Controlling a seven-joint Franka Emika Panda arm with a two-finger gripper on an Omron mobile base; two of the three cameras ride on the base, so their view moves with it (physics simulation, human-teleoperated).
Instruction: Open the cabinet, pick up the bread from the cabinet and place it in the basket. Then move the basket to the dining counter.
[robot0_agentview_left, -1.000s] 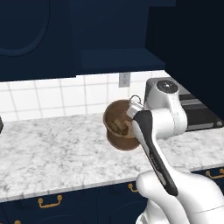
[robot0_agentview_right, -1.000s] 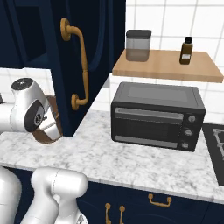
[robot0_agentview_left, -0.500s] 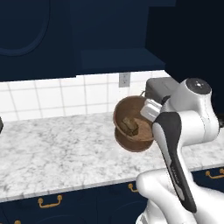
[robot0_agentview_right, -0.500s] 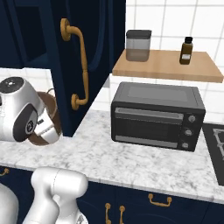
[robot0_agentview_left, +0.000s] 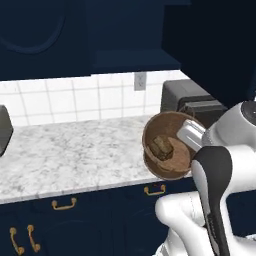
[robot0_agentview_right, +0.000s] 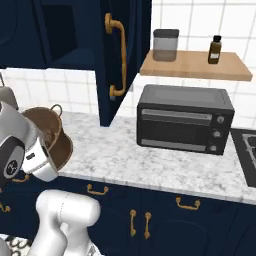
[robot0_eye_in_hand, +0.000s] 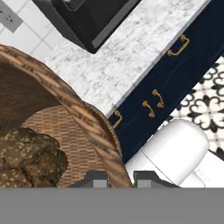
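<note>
Bread (robot0_agentview_left: 161, 147) is seen lying inside the basket (robot0_agentview_left: 167, 150), low against its woven inner wall; in the hand view the lumpy brown roll (robot0_eye_in_hand: 27, 151) is pressed into the lower left of the basket interior (robot0_eye_in_hand: 83, 131). The basket is held tilted, its mouth turned toward the left base camera, lifted clear of the marble worktop (robot0_agentview_left: 65, 155) and hanging past its front edge, above the navy drawers (robot0_agentview_left: 80, 210). The basket rim is clamped by the hand (robot0_eye_in_hand: 118, 178), one fingertip seen on each side of the wall (robot0_eye_in_hand: 98, 179). In the right base view the basket (robot0_agentview_right: 50, 137) is carried at the left, beside the white wrist. The cabinet (robot0_agentview_right: 122, 55) is open, its door with the long brass handle (robot0_agentview_right: 117, 55) swung out over the worktop. A black toaster oven (robot0_agentview_right: 185, 120) is set on the worktop to the right, under a wooden shelf (robot0_agentview_right: 195, 65) carrying a jar (robot0_agentview_right: 165, 45) and a dark bottle (robot0_agentview_right: 214, 49).
</note>
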